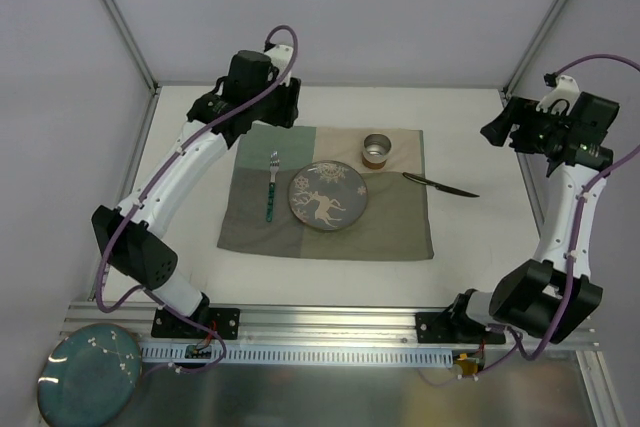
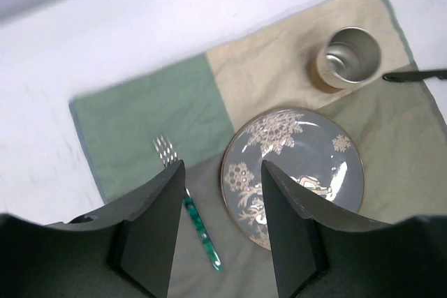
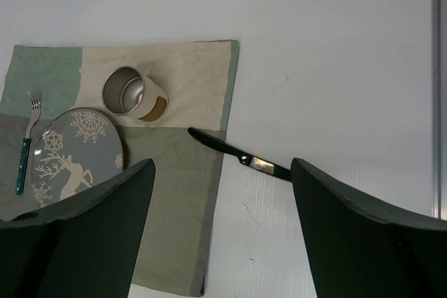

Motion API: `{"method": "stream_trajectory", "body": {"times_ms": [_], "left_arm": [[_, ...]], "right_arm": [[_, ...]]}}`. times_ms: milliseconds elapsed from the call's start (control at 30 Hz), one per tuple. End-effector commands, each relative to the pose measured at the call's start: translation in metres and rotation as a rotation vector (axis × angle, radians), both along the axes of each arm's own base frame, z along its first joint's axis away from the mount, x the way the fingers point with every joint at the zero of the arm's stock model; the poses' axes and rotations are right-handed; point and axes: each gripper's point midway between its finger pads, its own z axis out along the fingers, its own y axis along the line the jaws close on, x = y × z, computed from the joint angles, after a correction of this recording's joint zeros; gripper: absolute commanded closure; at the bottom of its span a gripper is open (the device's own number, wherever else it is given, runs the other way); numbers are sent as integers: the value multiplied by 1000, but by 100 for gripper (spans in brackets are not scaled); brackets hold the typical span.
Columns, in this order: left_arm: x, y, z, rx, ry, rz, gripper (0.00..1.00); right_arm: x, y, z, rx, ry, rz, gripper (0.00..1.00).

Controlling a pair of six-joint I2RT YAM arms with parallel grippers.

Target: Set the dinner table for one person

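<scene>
Nearly done: fork, deer plate and steel cup sit on mat mid-bench. Knife lies askew across mat's right edge (probably the last fix). Left claw and right claw are both spread, empty.

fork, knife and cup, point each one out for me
fork (image 1: 269,202), top view, on its green handle
knife (image 1: 440,185), top view, about the middle of its length
cup (image 3: 149,97), right wrist view, on its side wall
</scene>
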Motion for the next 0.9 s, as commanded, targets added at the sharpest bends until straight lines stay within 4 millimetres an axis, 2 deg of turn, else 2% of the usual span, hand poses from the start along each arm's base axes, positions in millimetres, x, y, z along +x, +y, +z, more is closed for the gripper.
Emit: {"method": "stream_trajectory", "body": {"times_ms": [0,33,100,133,267,400,467,633,733,767,800,867], "left_arm": [[-8,-50,11,126,-118,-288,52],[-7,-57,19,144,-153,-316,52],[-8,-71,12,156,-146,-354,51],[-10,-81,16,177,-169,-374,51],[-15,-108,1,226,-173,-451,51],[-21,-119,-13,271,-166,-485,51],[-24,-123,-19,281,-161,-505,51],[-27,-134,-30,312,-160,-546,50],[-32,-153,-33,390,-208,-603,50],[-32,-161,-25,392,-238,-619,50],[-31,-168,-33,415,-237,-636,50],[-35,-183,-28,446,-280,-673,50]], "right_arm": [[-21,5,32,-126,-105,40,17],[-26,6,29,-147,-102,52,17],[-34,7,31,-180,-113,55,17],[-37,7,24,-190,-103,62,16],[-46,0,4,-237,-58,47,16],[-55,-3,-4,-277,-51,37,16],[-59,-1,1,-296,-72,38,16],[-61,-3,-4,-304,-60,32,15],[-60,-5,-12,-299,-38,31,15],[-60,-4,-14,-290,-30,27,15],[-59,-5,-14,-288,-31,28,15],[-60,-3,-17,-282,-26,35,15]]}}
